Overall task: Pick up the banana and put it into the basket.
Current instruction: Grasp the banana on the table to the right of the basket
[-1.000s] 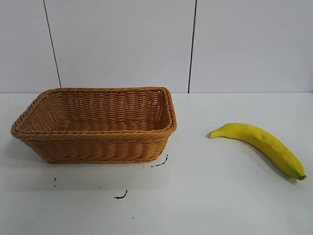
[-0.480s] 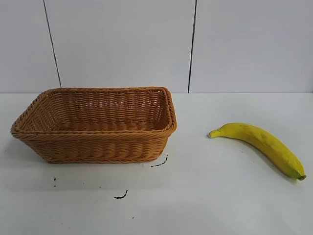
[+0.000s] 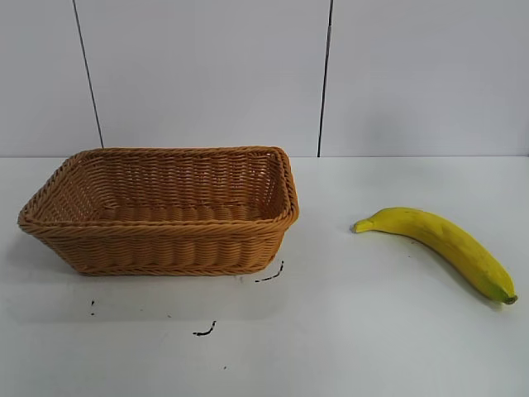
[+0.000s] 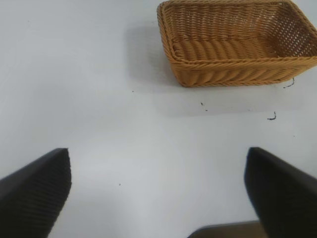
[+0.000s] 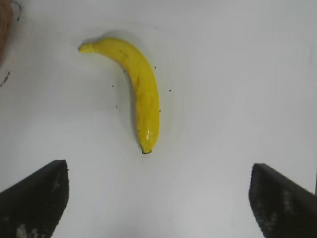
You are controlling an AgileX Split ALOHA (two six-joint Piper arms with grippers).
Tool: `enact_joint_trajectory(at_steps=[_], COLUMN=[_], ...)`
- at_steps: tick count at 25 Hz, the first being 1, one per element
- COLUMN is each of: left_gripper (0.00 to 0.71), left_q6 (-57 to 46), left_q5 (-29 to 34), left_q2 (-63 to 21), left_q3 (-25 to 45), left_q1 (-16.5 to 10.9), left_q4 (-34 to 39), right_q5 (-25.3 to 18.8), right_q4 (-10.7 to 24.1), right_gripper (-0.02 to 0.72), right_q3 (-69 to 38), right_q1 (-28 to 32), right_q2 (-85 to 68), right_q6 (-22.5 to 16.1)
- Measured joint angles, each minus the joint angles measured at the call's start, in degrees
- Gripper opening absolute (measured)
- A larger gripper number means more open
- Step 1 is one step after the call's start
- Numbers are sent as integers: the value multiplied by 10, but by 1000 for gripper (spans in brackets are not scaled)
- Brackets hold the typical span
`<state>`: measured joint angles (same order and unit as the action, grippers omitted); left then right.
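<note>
A rectangular woven wicker basket [image 3: 161, 211], orange-brown with flared sides and a braided rim, is set on a smooth white counter [image 3: 347, 347]. A long, curved, glossy yellow banana [image 3: 442, 246] with dark tips is laid flat on the counter, well apart from the basket, to its right in the exterior view. The right gripper [image 5: 158, 198] is held above the banana with dark, textured fingers [image 5: 34, 198] spread wide, nothing between them. The left gripper [image 4: 158, 198] is also spread wide, short of the basket. Compared with the earlier exterior frames, basket and banana are unmoved
</note>
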<state>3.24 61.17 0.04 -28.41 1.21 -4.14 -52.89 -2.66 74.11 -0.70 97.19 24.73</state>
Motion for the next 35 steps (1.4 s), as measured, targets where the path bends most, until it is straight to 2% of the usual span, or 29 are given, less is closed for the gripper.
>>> enact_joint_trajectory(at_steps=[3,8,14,17,29,31,33,34,35], left_gripper=[690,690,690,690,690,690,690,690,690], left_q6=[0,0,0,0,0,0,0,0,0], left_q5=[0,0,0,0,0,0,0,0,0], left_q2=[0,0,0,0,0,0,0,0,0], left_q3=[0,0,0,0,0,0,0,0,0], left_q1=[0,0,0,0,0,0,0,0,0], left_q4=[0,0,0,0,0,0,0,0,0], right_q5=[49,119,180,193,193,193,192,189,186], right_q4=[-5,-12,1,4,5,5,7,8,9], right_gripper=[692,692,692,692,687,617,459,347,293], right_q3=[0,1,1,1,1,1,1,1,1], right_q1=[-15,-37,-39,-39,-39,-39,-39,-39,-39], right_q2=[48,116,191,217,243,243,243,243,243], right_q6=[25,29,-16,-36,-56,-56,-56,-57,-59])
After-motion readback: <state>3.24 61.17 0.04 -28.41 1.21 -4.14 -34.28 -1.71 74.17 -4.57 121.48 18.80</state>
